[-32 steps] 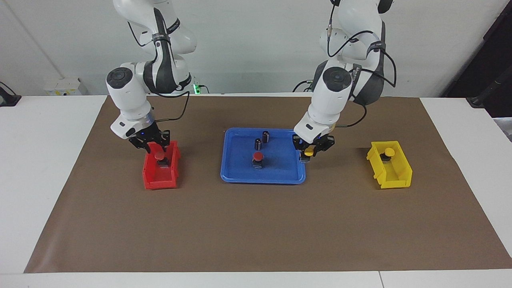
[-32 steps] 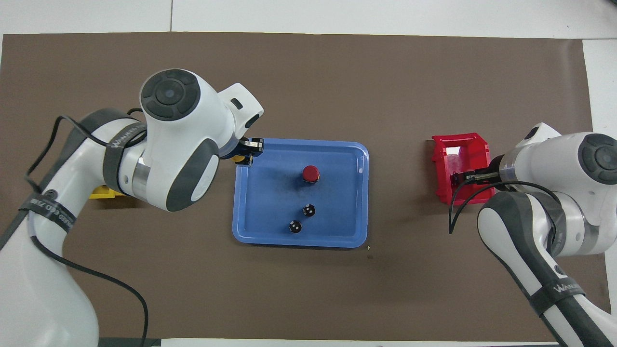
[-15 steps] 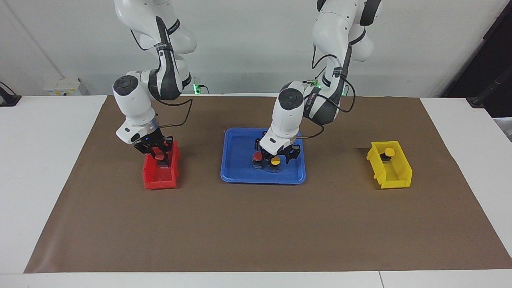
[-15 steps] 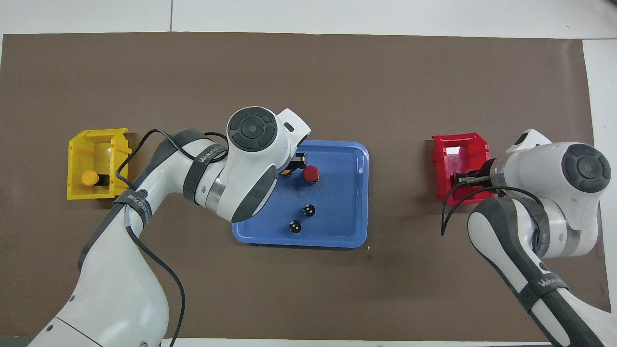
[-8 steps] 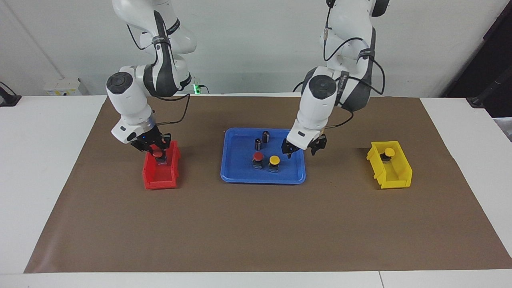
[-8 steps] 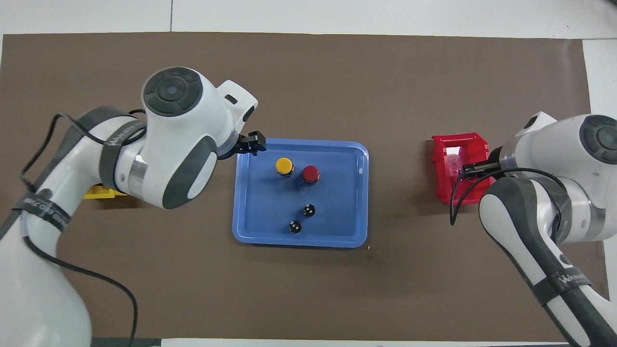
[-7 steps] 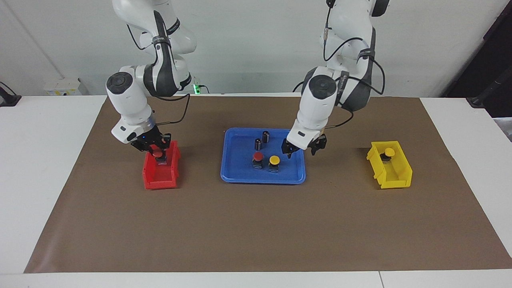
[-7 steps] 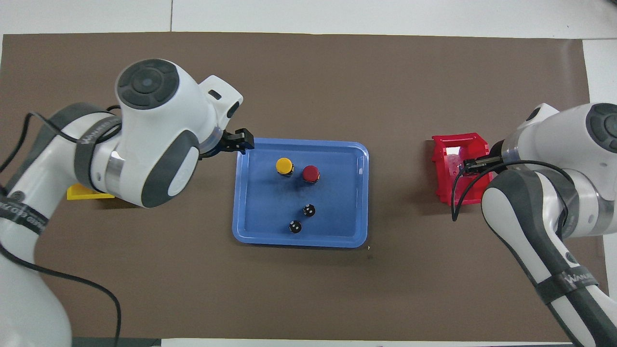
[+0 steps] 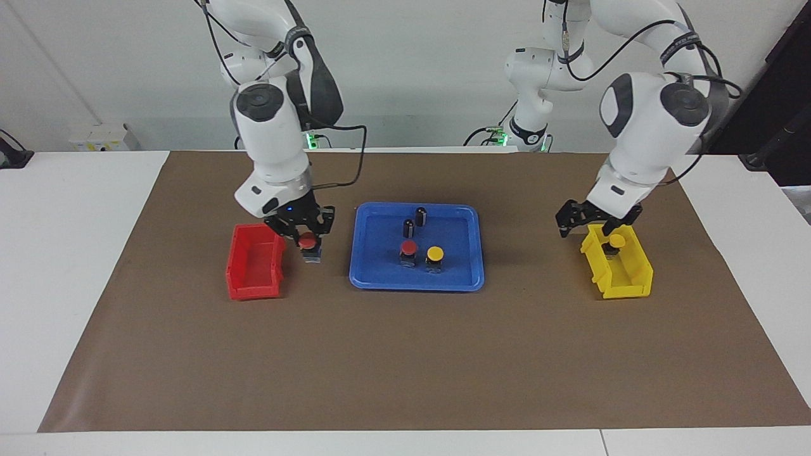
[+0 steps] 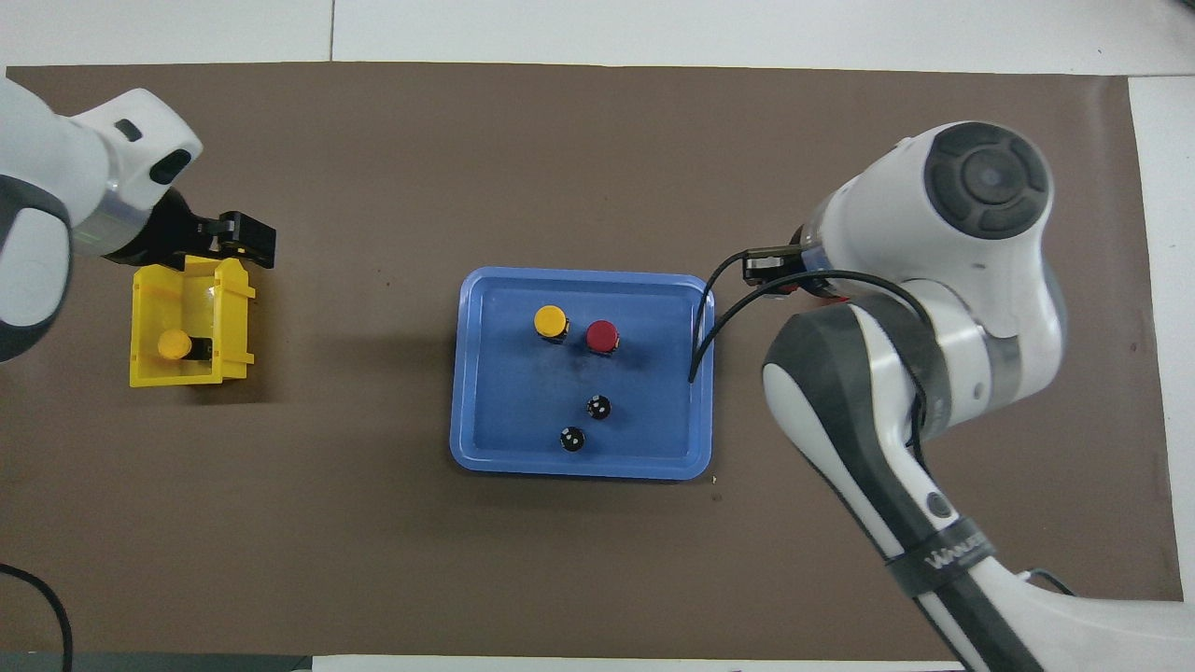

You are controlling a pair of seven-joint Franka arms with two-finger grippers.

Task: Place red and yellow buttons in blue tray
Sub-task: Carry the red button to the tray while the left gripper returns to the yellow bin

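Red button (image 9: 307, 241) clenched in right gripper (image 9: 308, 242) (beside blue tray (image 9: 466, 278)); left gripper (image 9: 594, 223) released over yellow bin (image 9: 624, 285).

In the blue tray (image 9: 467, 275), a red button (image 9: 408, 247) and a yellow button (image 9: 434, 253) stand side by side at mid-frame, two dark cylinders (image 9: 414, 222) just above them; the tray's lower strip and left third lie open.

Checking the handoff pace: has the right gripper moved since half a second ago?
Yes. The right gripper, shut on a red button, left the red bin toward the blue tray.
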